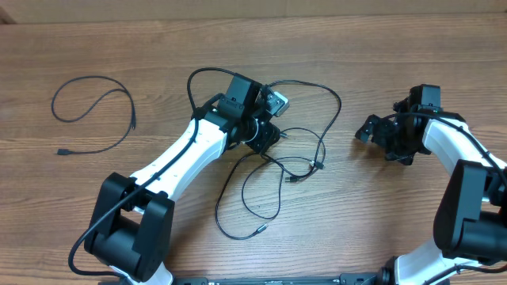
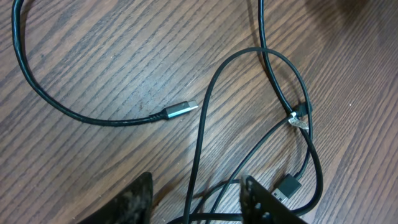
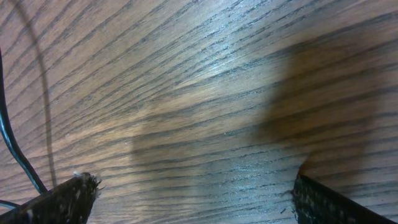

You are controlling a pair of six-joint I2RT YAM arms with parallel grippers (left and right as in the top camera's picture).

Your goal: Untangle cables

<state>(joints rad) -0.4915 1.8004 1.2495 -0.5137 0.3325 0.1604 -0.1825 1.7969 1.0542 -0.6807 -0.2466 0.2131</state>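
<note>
Several thin black cables [image 1: 305,162] lie tangled in loops on the wooden table at centre. My left gripper [image 1: 269,136] is well above the tangle's left side. In the left wrist view its jaws [image 2: 196,202] stand apart, with two or three cable strands [image 2: 202,124] running between them, unpinched. A silver-tipped plug [image 2: 181,110] lies ahead on the wood. A flat USB plug [image 2: 287,185] rests by the right finger [image 2: 261,202]. Strands cross at a small whitish bit [image 2: 298,119]. My right gripper [image 1: 379,136] is open over bare wood [image 3: 193,199], right of the tangle.
One separate black cable [image 1: 91,103] lies in a loose loop at the far left of the table. A black cable strand [image 3: 15,155] shows at the left edge of the right wrist view. Both arm bases stand at the near edge.
</note>
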